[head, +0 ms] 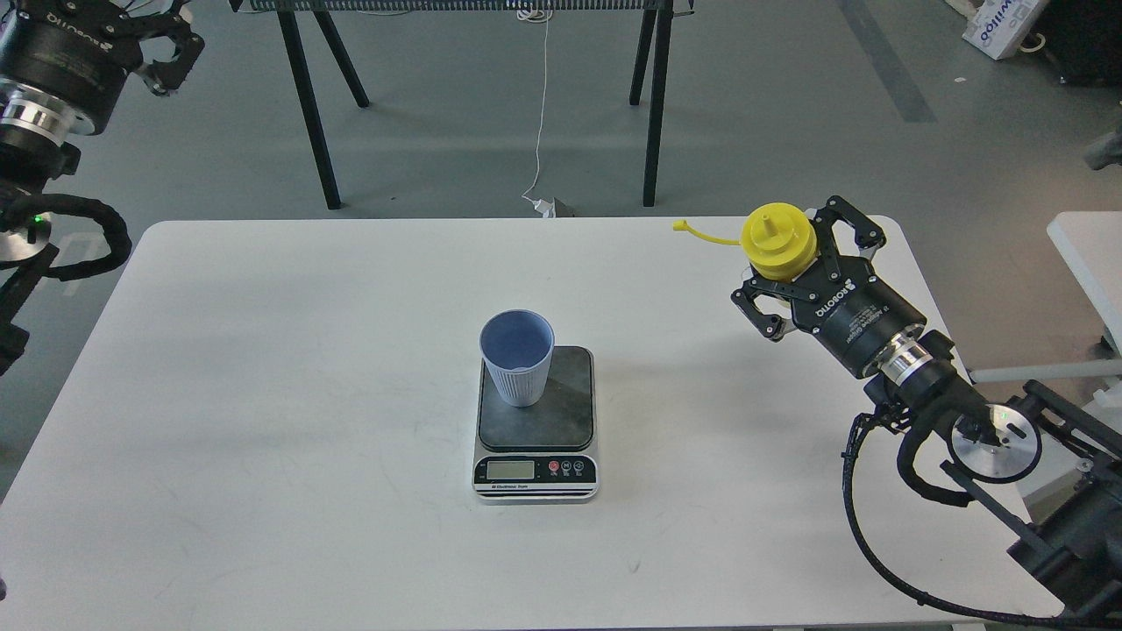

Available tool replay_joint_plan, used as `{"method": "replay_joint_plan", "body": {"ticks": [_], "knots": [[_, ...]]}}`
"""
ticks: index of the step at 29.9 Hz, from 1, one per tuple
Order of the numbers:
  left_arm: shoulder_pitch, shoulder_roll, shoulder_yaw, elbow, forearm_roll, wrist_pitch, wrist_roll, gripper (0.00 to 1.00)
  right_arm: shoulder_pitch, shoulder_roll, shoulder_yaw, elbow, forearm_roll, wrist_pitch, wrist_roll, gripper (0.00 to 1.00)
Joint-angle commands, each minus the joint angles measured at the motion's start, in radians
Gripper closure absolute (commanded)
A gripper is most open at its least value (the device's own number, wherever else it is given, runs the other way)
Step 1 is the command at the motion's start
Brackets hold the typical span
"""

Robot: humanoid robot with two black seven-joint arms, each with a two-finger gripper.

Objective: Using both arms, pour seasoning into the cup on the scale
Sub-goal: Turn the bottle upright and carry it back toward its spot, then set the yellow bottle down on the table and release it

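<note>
The light blue-grey ribbed cup (517,358) stands upright on the back left of the scale's dark plate (548,412), at the middle of the white table. The yellow seasoning bottle (777,241) is upright near the table's far right corner, nozzle up, with its tethered cap hanging out to the left. My right gripper (799,270) is shut around the bottle's body from the near right side, well right of the cup. The bottle's base is hidden. My left gripper (166,44) is up at the far left, off the table, open and empty.
The white table (263,394) has its right edge just right of the bottle. Black stand legs (307,96) rise behind the table's far edge. The right arm's wrist and cabling (929,412) hang over the table's near right part.
</note>
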Motion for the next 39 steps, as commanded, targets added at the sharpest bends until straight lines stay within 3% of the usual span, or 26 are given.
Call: {"method": "replay_joint_plan", "body": {"ticks": [1, 7, 24, 31, 34, 39], "knots": [[-0.010, 0.029, 0.001, -0.002, 0.002, -0.001, 0.023, 0.00, -0.071, 0.040, 0.016, -0.010, 0.106, 0.127, 0.005, 0.55], [-0.007, 0.031, -0.007, -0.002, -0.004, 0.004, 0.034, 0.00, -0.206, 0.177, 0.097, -0.076, 0.175, 0.169, 0.009, 0.54], [0.004, 0.037, -0.010, -0.004, -0.010, 0.004, 0.034, 0.00, -0.335, 0.185, 0.104, -0.162, 0.193, 0.169, 0.003, 0.42], [0.004, 0.036, -0.005, -0.004, -0.009, 0.003, 0.034, 0.00, -0.366, 0.182, 0.102, -0.166, 0.190, 0.169, 0.003, 0.23], [0.004, 0.037, -0.007, -0.004, -0.009, 0.001, 0.034, 0.00, -0.383, 0.172, 0.105, -0.160, 0.189, 0.169, 0.006, 0.06], [0.003, 0.036, -0.011, -0.017, -0.009, 0.007, 0.034, 0.00, -0.412, 0.153, 0.116, -0.151, 0.187, 0.169, 0.014, 0.01]]}}
